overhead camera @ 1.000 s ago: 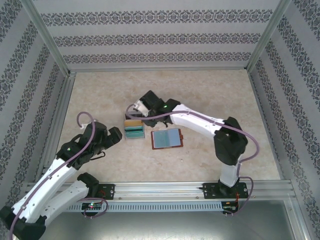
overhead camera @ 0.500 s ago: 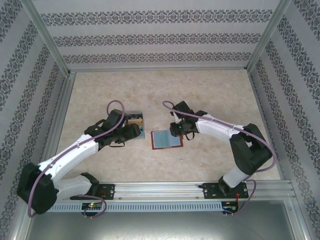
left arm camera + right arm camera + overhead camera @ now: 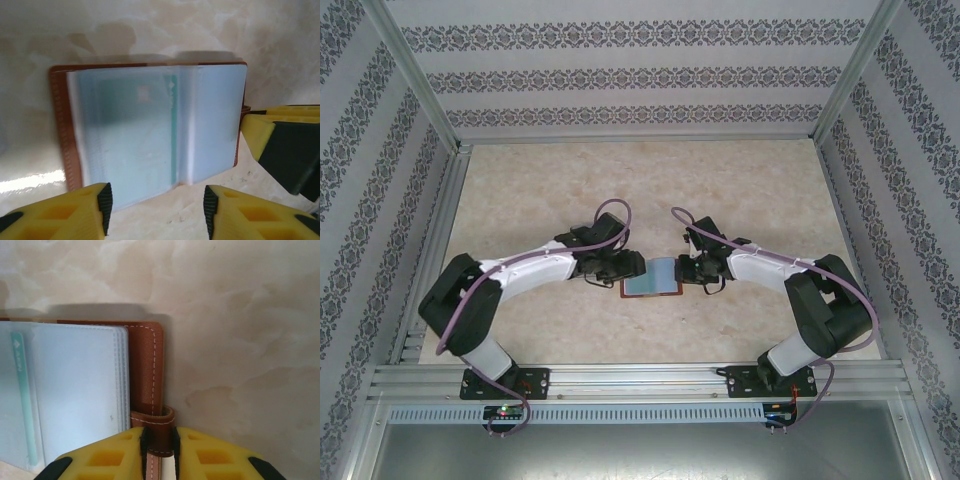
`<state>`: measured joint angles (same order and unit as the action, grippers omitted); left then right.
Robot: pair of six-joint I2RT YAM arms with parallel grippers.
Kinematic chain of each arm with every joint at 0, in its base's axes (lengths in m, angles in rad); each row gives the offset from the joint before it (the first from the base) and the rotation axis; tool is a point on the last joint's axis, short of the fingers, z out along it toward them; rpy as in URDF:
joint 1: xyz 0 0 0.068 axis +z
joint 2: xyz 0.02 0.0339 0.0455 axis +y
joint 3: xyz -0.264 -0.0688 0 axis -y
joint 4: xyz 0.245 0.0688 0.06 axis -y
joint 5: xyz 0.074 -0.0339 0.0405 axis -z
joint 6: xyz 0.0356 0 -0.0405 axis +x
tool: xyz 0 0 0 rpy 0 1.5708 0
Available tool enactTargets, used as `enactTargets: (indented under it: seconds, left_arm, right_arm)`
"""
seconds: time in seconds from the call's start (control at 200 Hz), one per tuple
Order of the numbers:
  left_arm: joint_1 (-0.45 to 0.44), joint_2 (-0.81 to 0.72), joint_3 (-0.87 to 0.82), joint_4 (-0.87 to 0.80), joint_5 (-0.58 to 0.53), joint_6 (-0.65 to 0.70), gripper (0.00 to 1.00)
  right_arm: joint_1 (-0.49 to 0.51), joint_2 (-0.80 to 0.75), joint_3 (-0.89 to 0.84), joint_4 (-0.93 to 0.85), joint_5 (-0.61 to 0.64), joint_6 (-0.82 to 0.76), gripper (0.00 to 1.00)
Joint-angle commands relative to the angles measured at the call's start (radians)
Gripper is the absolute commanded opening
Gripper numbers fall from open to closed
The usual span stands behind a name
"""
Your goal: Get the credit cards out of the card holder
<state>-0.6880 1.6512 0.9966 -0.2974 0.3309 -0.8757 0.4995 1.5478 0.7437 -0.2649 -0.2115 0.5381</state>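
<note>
pin spread holder (image 3: 651,277), mid-table, by tab (image 3: 152,417) pinched in right gripper (image 3: 160,437); slide half-open left gripper (image 3: 157,207) onto sleeved card (image 3: 142,135); close softly; pull flat, outward, without lifting holder

The table (image 3: 740,180) is a flat, beige marbled surface. The card holder (image 3: 652,277) lies directly on it, spread open, blue-grey inside facing up, midway left to right, nearer the near edge.
</note>
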Motion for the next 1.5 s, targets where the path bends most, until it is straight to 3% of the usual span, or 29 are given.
enactTargets:
  seconds: [0.0,0.42,0.859,1.059,1.249,1.444,1.494]
  left_arm:
    - [-0.012,0.055,0.056,0.022,0.042,0.034,0.49]
    - [-0.012,0.117,0.110,-0.145,-0.097,0.050,0.46]
    - [-0.012,0.169,0.116,-0.138,-0.072,0.057,0.46]
    - [-0.012,0.159,0.094,-0.045,-0.001,0.049,0.48]
    - [-0.012,0.147,0.082,0.041,0.062,0.046,0.59]
    - [-0.012,0.153,0.079,0.088,0.108,0.041,0.80]
    - [-0.012,0.149,0.079,0.103,0.122,0.042,0.81]
  right_arm:
    - [-0.003,0.000,-0.033,0.045,-0.043,0.044,0.24]
    - [-0.002,-0.008,-0.053,0.060,-0.048,0.056,0.24]
    - [0.005,0.003,-0.046,0.065,-0.054,0.062,0.24]
    - [0.007,0.010,-0.047,0.070,-0.054,0.066,0.24]
    - [0.009,0.018,-0.044,0.074,-0.057,0.068,0.24]
    - [0.010,0.020,-0.044,0.074,-0.056,0.068,0.24]
    - [0.009,0.020,-0.046,0.075,-0.055,0.069,0.24]
